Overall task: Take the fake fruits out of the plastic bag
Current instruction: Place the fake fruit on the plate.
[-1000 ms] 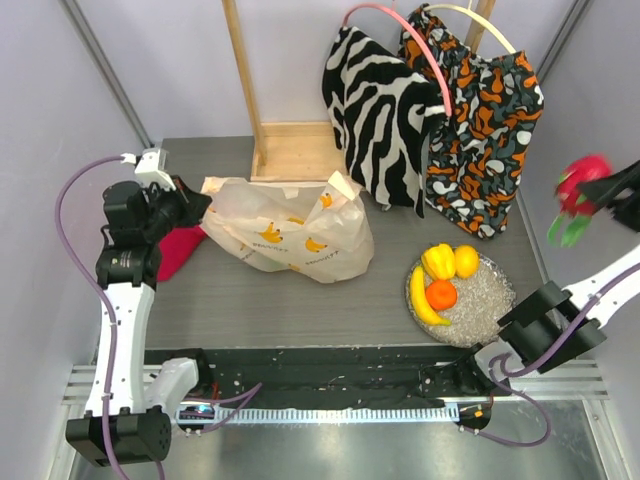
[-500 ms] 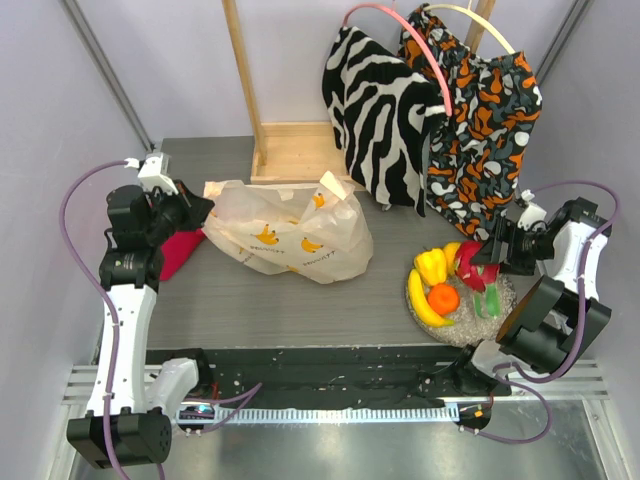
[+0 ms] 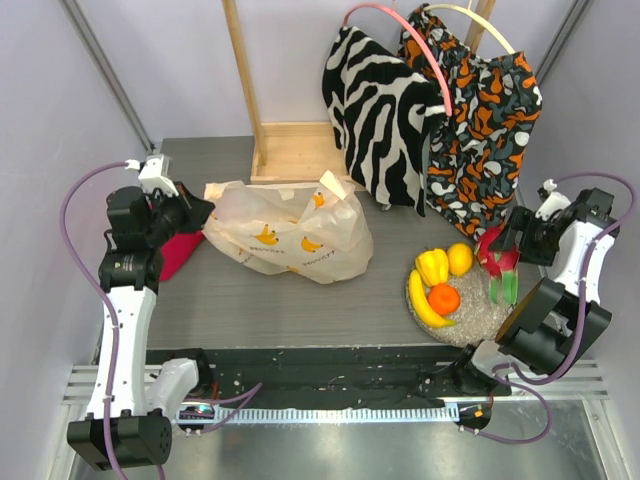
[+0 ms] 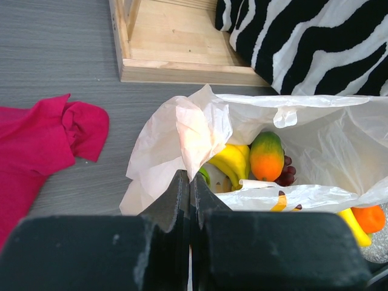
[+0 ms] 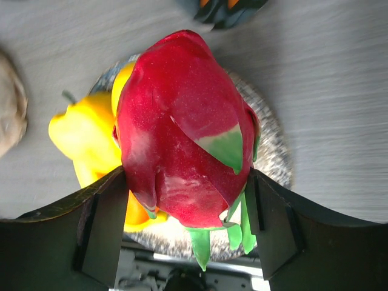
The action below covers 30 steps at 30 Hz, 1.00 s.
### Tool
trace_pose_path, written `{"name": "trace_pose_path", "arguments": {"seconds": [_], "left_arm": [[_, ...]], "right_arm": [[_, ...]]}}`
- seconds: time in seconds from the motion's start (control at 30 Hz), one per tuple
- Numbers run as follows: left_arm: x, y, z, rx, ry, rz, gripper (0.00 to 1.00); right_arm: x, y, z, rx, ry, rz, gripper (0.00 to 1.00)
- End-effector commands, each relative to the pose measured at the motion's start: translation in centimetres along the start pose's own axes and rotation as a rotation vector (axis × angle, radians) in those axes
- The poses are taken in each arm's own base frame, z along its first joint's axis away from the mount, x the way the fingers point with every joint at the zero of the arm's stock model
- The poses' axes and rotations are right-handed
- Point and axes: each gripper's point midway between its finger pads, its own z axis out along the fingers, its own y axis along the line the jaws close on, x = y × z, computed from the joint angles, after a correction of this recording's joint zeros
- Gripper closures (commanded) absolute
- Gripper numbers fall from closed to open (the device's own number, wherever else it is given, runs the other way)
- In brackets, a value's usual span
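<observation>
Where the plastic bag [image 3: 290, 240] lies crumpled on the left-centre of the desk [image 3: 300, 305], its open mouth shows fake fruits [image 4: 267, 156] inside: bananas, an orange-green one and dark grapes. The left tool [image 4: 190, 182] is pinched tight on the bag's rim. A red cloth [image 3: 178, 250] lies just beside. The right tool [image 5: 188, 200] clasps a red fruit [image 5: 182, 127] with green leaves over the glittery plate [image 3: 480, 312], which carries more fruit.

Grey table in a pale-walled booth

A grey wood-grain table [image 3: 250, 300] sits between plain pale lilac walls [image 3: 60, 120], evenly lit. At the far middle stands a bare wooden frame [image 3: 290, 150]; right of it hang a zebra-print cloth [image 3: 375, 110] and an orange-patterned cloth [image 3: 490, 110]. A metal rail [image 3: 330, 440] runs along the near edge.
</observation>
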Motion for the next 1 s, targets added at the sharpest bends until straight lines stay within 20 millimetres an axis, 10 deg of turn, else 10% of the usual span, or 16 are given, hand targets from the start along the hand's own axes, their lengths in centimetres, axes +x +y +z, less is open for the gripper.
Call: {"name": "trace_pose_path", "arguments": {"seconds": [0.0,0.33,0.53,0.63,0.97], "left_arm": [[-1.4,-0.9,-0.7,0.026,-0.041,0.033,1.0],[-0.8,-0.8,-1.0,0.021,-0.031,0.026,1.0],[-0.9,-1.0,-1.1,0.026,-0.032,0.023,1.0],[-0.9,-1.2,-1.1,0.034,-0.03,0.022,1.0],[0.5,-1.7,-1.5,0.07,0.012,0.001,1.0]], "right_arm": [[-3.2,-1.1,0.3,0.051,-0.117,0.031,0.8],[-1.9,1.7,4.1,-0.021,-0.07,0.015,0.75],[-1.5,0.7,4.8,0.022,-0.068,0.004,0.5],[-1.4,0.5,4.4,0.039,-0.068,-0.026,0.1],[-5.3,7.1,-5.7,-0.082,-0.244,-0.251,0.0]]}}
